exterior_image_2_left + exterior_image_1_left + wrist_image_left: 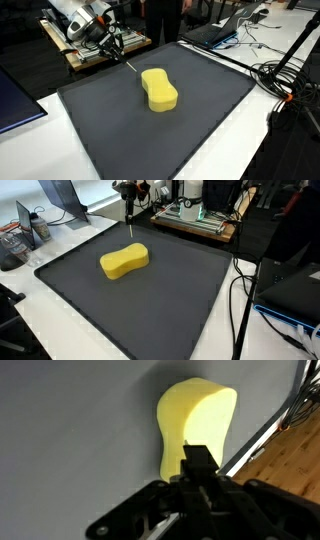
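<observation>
— Where's the yellow peanut-shaped foam sponge (124, 261)?
— Flat on the dark grey rubber mat (175, 305), in no container.
— And the claw (113, 42)?
— Clenched on a thin light tan rod (126, 58). The tip is just beside the sponge. I judge no contact yet, though I can't be sure.

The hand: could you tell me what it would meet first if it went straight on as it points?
Probably the yellow sponge: the hand, shut on a thin rod, aims down at the sponge's end. Depth is unclear, so the dark mat might come first.
</observation>
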Controlling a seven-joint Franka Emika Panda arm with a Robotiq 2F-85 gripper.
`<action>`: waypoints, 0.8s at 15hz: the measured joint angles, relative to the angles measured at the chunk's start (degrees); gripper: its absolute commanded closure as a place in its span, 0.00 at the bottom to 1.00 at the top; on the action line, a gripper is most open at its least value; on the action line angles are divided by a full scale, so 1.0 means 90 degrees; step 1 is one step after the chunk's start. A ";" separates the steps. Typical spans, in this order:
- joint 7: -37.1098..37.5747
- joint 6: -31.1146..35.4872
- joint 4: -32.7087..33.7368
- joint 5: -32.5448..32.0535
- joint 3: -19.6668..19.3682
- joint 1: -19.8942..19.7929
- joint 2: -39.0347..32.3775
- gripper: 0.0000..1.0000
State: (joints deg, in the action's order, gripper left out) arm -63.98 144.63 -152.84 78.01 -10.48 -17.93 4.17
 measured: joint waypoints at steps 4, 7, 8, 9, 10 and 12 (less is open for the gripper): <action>-0.0503 0.0821 -0.0687 0.0738 0.0251 0.0444 0.0825 0.97; -0.0466 0.1195 -0.0582 0.1231 0.0626 0.0713 0.0927 0.97; -0.0423 0.1345 -0.0563 0.1350 0.0757 0.0808 0.0928 0.97; -0.0354 0.1549 -0.0556 0.1458 0.0916 0.0917 0.0926 0.97; -0.0291 0.1794 -0.0556 0.1565 0.1086 0.1038 0.0925 0.97; -0.0147 0.2344 -0.0557 0.1815 0.1466 0.1322 0.0921 0.97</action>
State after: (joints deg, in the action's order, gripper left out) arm -65.31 165.73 -157.85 94.35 2.71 -6.03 12.46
